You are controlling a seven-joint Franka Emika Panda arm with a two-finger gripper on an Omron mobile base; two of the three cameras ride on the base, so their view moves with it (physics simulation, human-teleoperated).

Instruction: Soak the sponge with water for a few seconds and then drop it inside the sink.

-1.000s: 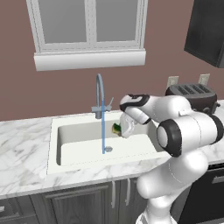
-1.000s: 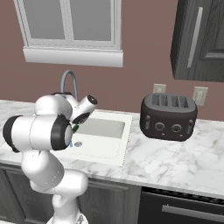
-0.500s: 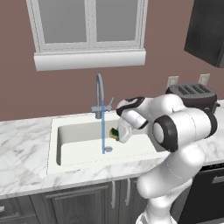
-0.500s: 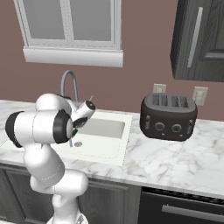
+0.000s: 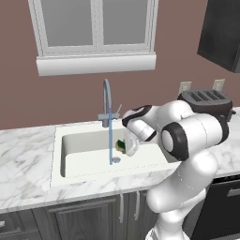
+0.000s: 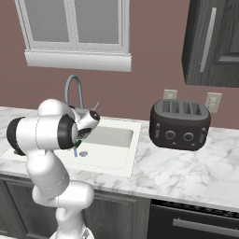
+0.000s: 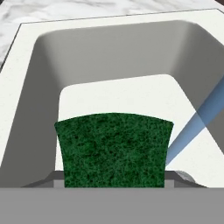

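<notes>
My gripper [image 5: 125, 146] hangs low inside the sink [image 5: 60, 154], shut on the sponge [image 5: 121, 145]. In the hand view the sponge's dark green scrub face [image 7: 113, 151] stands upright across the lower middle and hides my fingertips. The water [image 5: 111, 140] falls as a thin blue stream from the grey gooseneck tap [image 5: 107, 101] to the drain [image 5: 116, 160]. The sponge sits just right of the stream in the left base view. In the hand view the water [image 7: 197, 126] slants past the sponge's right edge; I cannot tell whether they touch. The right base view shows a sliver of the sponge [image 6: 78, 143] behind my arm.
A black toaster [image 6: 179, 123] stands on the marble counter [image 6: 177, 172] right of the sink. The tap's handle [image 5: 118, 109] sticks out just above my wrist. A window sill [image 5: 96, 63] runs along the wall behind. The sink's walls [image 7: 109, 57] close in around the hand.
My hand has moved slightly down and left with the sponge, a little closer to the water stream. The grip has stayed shut.
</notes>
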